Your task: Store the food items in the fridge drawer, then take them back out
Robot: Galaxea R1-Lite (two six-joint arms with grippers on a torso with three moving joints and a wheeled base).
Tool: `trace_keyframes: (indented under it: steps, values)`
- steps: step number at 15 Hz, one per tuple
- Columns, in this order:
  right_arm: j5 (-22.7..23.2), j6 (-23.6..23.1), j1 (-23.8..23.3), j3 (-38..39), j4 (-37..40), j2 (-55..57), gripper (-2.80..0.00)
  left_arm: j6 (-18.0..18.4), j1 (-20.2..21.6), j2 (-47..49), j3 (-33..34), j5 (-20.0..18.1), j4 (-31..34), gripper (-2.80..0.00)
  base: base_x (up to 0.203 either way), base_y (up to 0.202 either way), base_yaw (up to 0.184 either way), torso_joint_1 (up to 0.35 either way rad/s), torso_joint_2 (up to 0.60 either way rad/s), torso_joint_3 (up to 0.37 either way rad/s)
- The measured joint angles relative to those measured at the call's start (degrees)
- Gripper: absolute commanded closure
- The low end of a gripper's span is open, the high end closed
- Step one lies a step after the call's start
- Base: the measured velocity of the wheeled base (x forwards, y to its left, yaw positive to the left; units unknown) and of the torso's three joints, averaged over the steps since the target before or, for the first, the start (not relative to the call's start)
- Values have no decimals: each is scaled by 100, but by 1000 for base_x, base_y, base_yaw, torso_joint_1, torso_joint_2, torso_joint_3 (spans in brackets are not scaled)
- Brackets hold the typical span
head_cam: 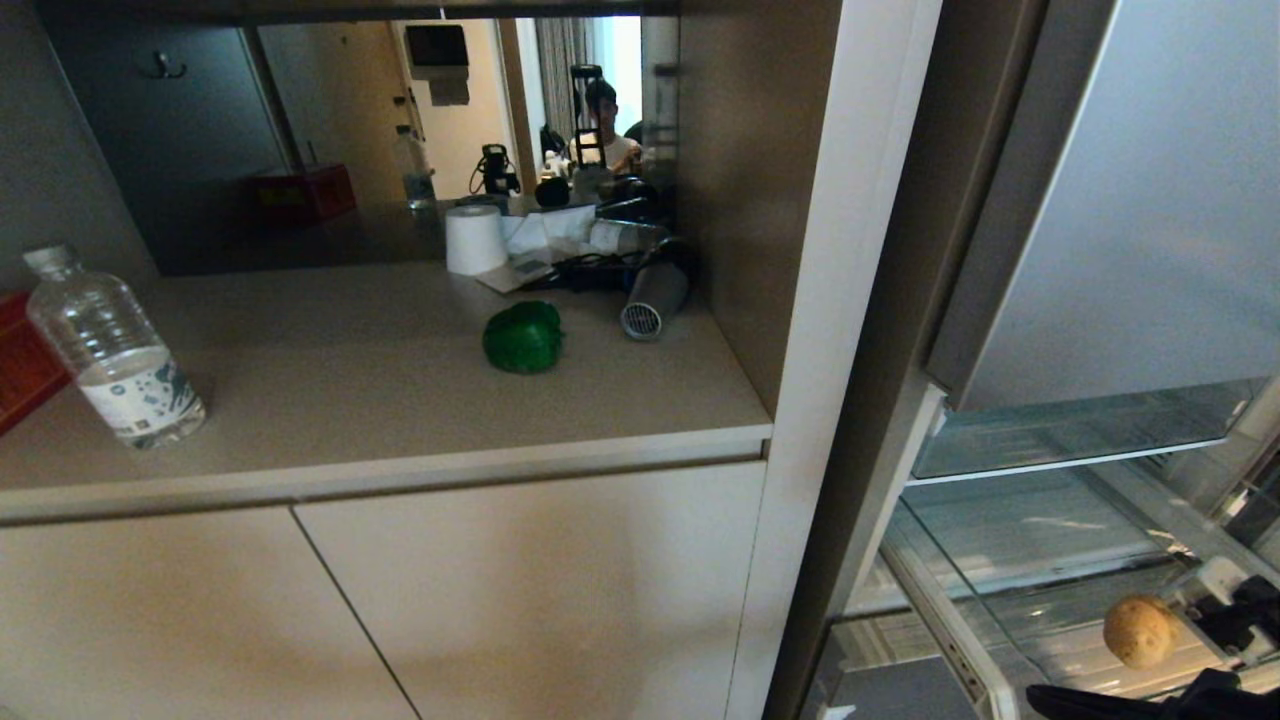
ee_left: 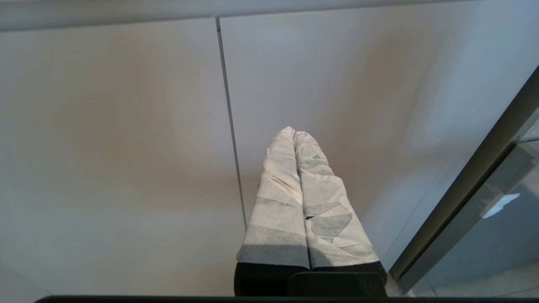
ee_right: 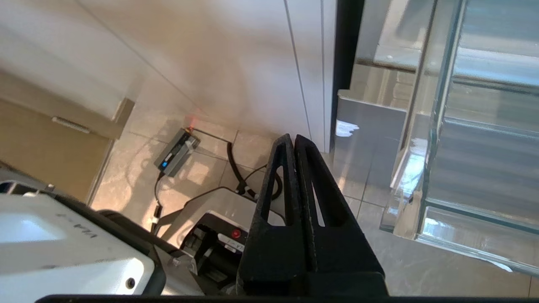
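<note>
A glossy green bell pepper (head_cam: 522, 338) rests on the beige counter (head_cam: 400, 400), next to a grey hair dryer (head_cam: 655, 300). The round tan potato (head_cam: 1140, 630) shows at the lower right, inside the pulled-out clear fridge drawer (head_cam: 1040, 600). My right gripper (ee_right: 293, 141), with black fingers, is shut and holds nothing. It hangs over the tiled floor beside the corner of the fridge drawer (ee_right: 425, 202). My left gripper (ee_left: 293, 134), with white-taped fingers, is shut and empty in front of the cabinet doors.
A water bottle (head_cam: 115, 350) and a red box (head_cam: 20, 365) stand at the counter's left. A paper roll (head_cam: 475, 238) and cables lie at the back by a mirror. The open fridge door (head_cam: 1120, 200) fills the right. My base (ee_right: 84, 252) and a cable (ee_right: 236, 168) are on the floor.
</note>
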Motion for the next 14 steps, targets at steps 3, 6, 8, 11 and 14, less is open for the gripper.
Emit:
trace_keyframes:
  steps: [3,6,8,11,14]
  values:
    - [22,-222,162,-6,1,70,0,0,0,-2,0,0,0,0,0,0,0,100,-220,-114]
    - [30,-259,334,-7,-10,213,0,0,0,0,0,0,0,0,0,0,0,59,-122,-63]
    - [30,-268,471,-120,-108,433,0,0,0,0,0,0,0,0,0,0,0,0,0,0]
    - [22,-283,935,-639,-608,1127,0,0,0,0,0,0,0,0,0,0,0,0,0,0]
    - [-19,-286,1589,-1368,-1210,1958,0,0,0,0,0,0,0,0,0,0,0,0,0,0]
